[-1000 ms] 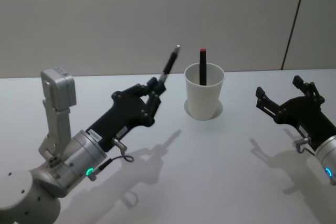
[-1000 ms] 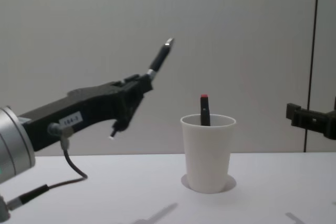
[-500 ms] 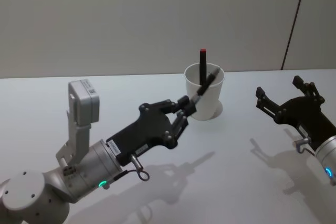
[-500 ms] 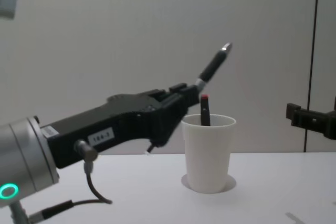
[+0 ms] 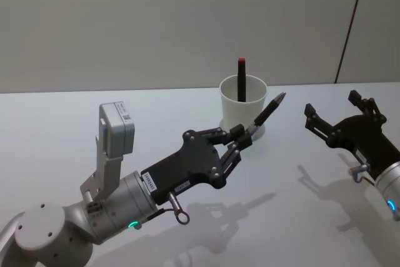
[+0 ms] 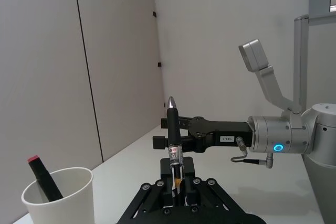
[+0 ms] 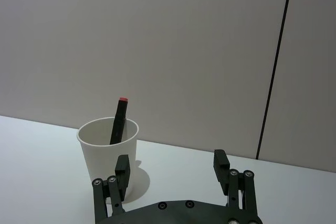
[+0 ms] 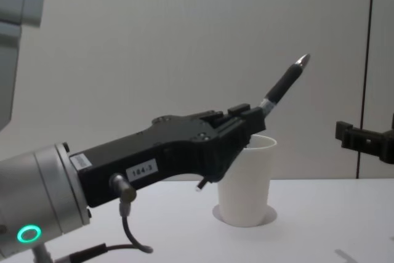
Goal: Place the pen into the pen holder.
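The left gripper [image 5: 242, 137] is clamping its jaws narrowly on a slim black pen with a silver tip [image 5: 269, 107], gripping it by the lower end. The pen is slanting upward and away from the robot (tip uppermost). Its tip is rising above the rim and to the right of the white paper cup pen holder [image 5: 237, 117], outside it. The gripper is hovering above the white tabletop [image 5: 125, 110], just in front of the cup and partly covering it in the chest view. The cup is standing upright on the tabletop, and a black marker with a red cap [image 5: 241, 79] is leaning inside it, sticking out past the rim. The right gripper [image 5: 333, 105] is hanging off to the right, well apart from the cup, with its fingers spread wide and empty.
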Robot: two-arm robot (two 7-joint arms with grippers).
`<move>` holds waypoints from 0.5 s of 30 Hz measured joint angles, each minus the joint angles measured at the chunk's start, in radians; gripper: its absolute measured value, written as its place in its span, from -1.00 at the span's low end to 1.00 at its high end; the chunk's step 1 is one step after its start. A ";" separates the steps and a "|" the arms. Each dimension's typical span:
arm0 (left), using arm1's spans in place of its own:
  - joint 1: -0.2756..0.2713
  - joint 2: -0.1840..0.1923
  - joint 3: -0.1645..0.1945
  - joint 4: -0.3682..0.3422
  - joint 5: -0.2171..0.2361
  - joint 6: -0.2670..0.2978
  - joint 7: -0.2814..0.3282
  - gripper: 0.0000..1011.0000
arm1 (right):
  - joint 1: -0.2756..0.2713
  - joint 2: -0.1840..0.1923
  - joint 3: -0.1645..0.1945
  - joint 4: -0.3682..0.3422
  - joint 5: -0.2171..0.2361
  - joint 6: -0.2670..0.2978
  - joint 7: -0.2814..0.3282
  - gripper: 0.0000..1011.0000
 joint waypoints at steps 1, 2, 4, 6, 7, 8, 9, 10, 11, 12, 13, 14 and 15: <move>-0.001 -0.001 0.001 0.001 0.000 -0.001 -0.001 -0.74 | 0.000 0.000 0.000 0.000 0.000 0.000 0.000 0.98; -0.003 -0.003 0.004 0.003 0.000 -0.002 -0.003 -0.74 | 0.000 0.000 0.000 0.000 0.000 0.000 0.000 0.98; -0.005 -0.005 0.006 0.004 0.001 -0.004 -0.004 -0.74 | 0.000 0.000 0.000 0.000 0.000 0.000 0.000 0.98; -0.008 -0.008 0.009 0.007 0.001 -0.006 -0.006 -0.74 | 0.000 0.000 0.000 0.000 0.000 0.000 0.000 0.98; -0.009 -0.009 0.011 0.008 0.001 -0.007 -0.007 -0.74 | 0.000 0.000 0.000 0.000 0.000 0.000 0.000 0.98; -0.010 -0.010 0.012 0.010 0.001 -0.007 -0.008 -0.74 | 0.000 0.000 0.000 0.000 0.000 0.000 0.000 0.98; -0.013 -0.013 0.015 0.012 0.001 -0.008 -0.010 -0.74 | 0.000 0.000 0.000 0.000 0.000 0.000 0.000 0.98; -0.014 -0.014 0.016 0.013 0.001 -0.009 -0.011 -0.74 | 0.000 0.000 0.000 0.000 0.000 0.000 0.000 0.98; -0.016 -0.015 0.017 0.015 0.002 -0.009 -0.011 -0.74 | 0.000 0.000 0.000 0.000 0.000 0.000 0.000 0.98; -0.019 -0.019 0.020 0.018 0.002 -0.011 -0.013 -0.74 | 0.000 0.000 0.000 0.000 0.000 0.000 0.000 0.98; -0.021 -0.020 0.022 0.019 0.002 -0.011 -0.014 -0.74 | 0.000 0.000 0.000 0.000 0.000 0.000 0.000 0.98; -0.022 -0.021 0.023 0.020 0.003 -0.012 -0.014 -0.74 | 0.000 0.000 0.000 0.000 0.000 0.000 0.000 0.98; -0.025 -0.024 0.025 0.023 0.003 -0.013 -0.015 -0.74 | 0.000 0.000 0.000 0.000 0.000 0.000 0.000 0.98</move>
